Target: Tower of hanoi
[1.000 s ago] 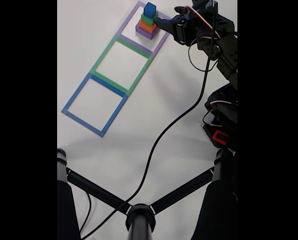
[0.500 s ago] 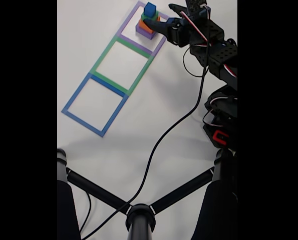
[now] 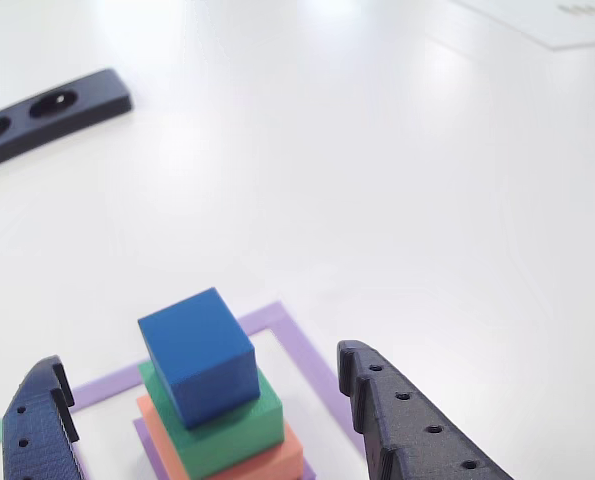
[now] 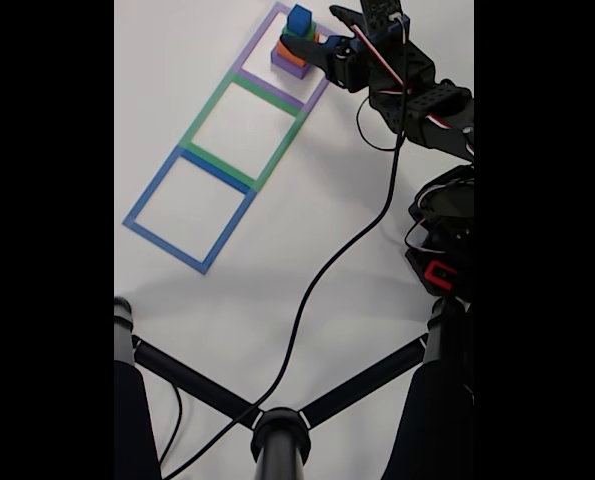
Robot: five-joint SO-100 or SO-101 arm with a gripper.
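- Your black two-finger gripper (image 3: 202, 400) stands wide apart, one finger (image 3: 39, 425) on each side of the stack, gripping nothing.
- The small matte dark blue cube (image 3: 198, 358) tops the stack, on the larger green cube (image 3: 232, 432), itself on the orange cube (image 3: 277, 462).
- In the fixed view, the largest purple cube (image 4: 288, 66) sits at the bottom, and the whole stack stands inside the flat purple square outline (image 4: 257, 46) at the far end of the white table (image 4: 277, 260).
- The flat green square outline (image 4: 209, 105) and the flat blue square outline (image 4: 157, 190) adjoin it in a row, each holding nothing.
- A black strip with round holes (image 3: 47, 108) lies well apart, upper left in the other view.
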